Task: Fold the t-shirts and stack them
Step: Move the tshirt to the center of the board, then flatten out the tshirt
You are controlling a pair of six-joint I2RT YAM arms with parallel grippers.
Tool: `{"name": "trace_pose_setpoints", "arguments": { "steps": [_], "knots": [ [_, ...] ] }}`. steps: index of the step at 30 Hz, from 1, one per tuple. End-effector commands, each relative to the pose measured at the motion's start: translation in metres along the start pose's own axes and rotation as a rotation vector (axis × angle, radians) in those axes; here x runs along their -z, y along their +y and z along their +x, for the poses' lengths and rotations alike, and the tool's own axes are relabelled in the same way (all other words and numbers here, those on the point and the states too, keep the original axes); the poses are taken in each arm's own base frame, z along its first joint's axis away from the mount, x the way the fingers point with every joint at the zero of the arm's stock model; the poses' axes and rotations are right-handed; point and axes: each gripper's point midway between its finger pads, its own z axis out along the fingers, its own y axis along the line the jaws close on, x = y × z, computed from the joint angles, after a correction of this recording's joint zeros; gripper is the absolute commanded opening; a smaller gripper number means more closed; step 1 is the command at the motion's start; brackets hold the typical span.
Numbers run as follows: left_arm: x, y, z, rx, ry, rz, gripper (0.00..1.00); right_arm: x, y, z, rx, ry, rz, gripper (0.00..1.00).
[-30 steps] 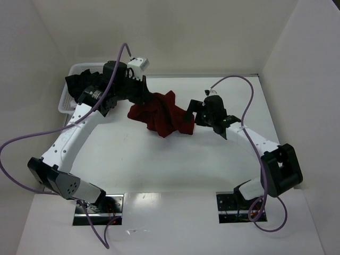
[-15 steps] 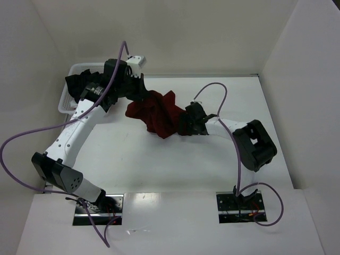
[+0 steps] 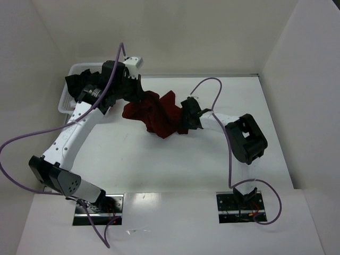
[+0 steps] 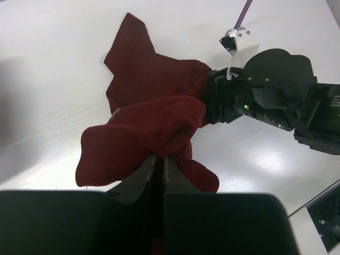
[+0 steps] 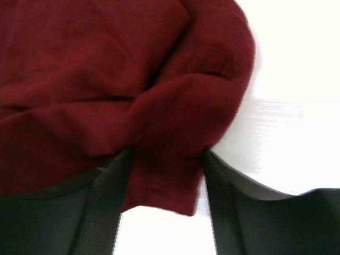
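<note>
This is a robotics lab test cell, not a home. A bare white table (image 3: 159,159) is boxed in by plain white panels (image 3: 186,37) on 3 sides. 2 white-and-black arms, left (image 3: 71,133) and right (image 3: 247,139), are bolted to metal plates (image 3: 98,210) at its near edge, trailing loose purple cables (image 3: 21,143). A white mesh basket (image 3: 65,98) and a crumpled maroon t-shirt (image 3: 156,114) are among the props in sight.

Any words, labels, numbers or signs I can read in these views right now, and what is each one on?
No readable text in any view.
Dark red shirt: plain, with no print or tag showing.
Black shirt in the basket: no lettering visible.
Left arm and right arm: no legible marking.
</note>
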Motion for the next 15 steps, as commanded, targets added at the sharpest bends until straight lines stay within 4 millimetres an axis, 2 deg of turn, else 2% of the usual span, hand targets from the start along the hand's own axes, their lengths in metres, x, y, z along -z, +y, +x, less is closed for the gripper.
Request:
{"name": "trace_pose_setpoints", "arguments": {
  "steps": [1, 3, 4, 5, 7, 10, 11, 12, 13, 14, 15],
  "knots": [
    [0.016, 0.002, -0.014, -0.004, -0.071, -0.017, 0.06, -0.011, -0.009, 0.001, 0.014, 0.003, 0.055, 0.47],
    [0.019, 0.003, -0.016, -0.005, -0.082, -0.028, 0.06, -0.01, -0.008, -0.01, 0.011, -0.027, 0.066, 0.31],
    [0.019, 0.005, -0.017, -0.005, -0.084, -0.037, 0.06, -0.009, -0.012, -0.008, 0.013, -0.023, 0.084, 0.12],
    [0.017, 0.007, -0.013, -0.003, -0.075, -0.048, 0.06, -0.007, -0.01, -0.017, 0.012, -0.038, 0.093, 0.04],
    [0.017, 0.009, -0.013, -0.003, -0.076, -0.058, 0.06, 0.004, -0.013, -0.032, 0.008, -0.079, 0.127, 0.0],
    [0.022, 0.019, -0.017, 0.012, -0.097, -0.109, 0.06, 0.04, -0.014, -0.089, -0.058, -0.204, 0.099, 0.0],
    [0.027, 0.025, -0.02, 0.015, -0.112, -0.13, 0.06, 0.07, -0.012, -0.121, -0.082, -0.283, 0.07, 0.0],
    [0.029, 0.035, -0.022, 0.022, -0.12, -0.176, 0.06, 0.087, -0.012, -0.141, -0.096, -0.328, 0.043, 0.0],
    [0.033, 0.037, -0.025, 0.022, -0.134, -0.194, 0.06, 0.105, -0.023, -0.162, -0.131, -0.366, 0.035, 0.0],
    [0.035, 0.046, -0.026, 0.029, -0.139, -0.225, 0.07, 0.132, -0.023, -0.189, -0.14, -0.432, 0.006, 0.0],
    [0.041, 0.054, -0.031, 0.027, -0.162, -0.256, 0.07, 0.167, -0.024, -0.212, -0.164, -0.51, -0.031, 0.0]
  ]
}}
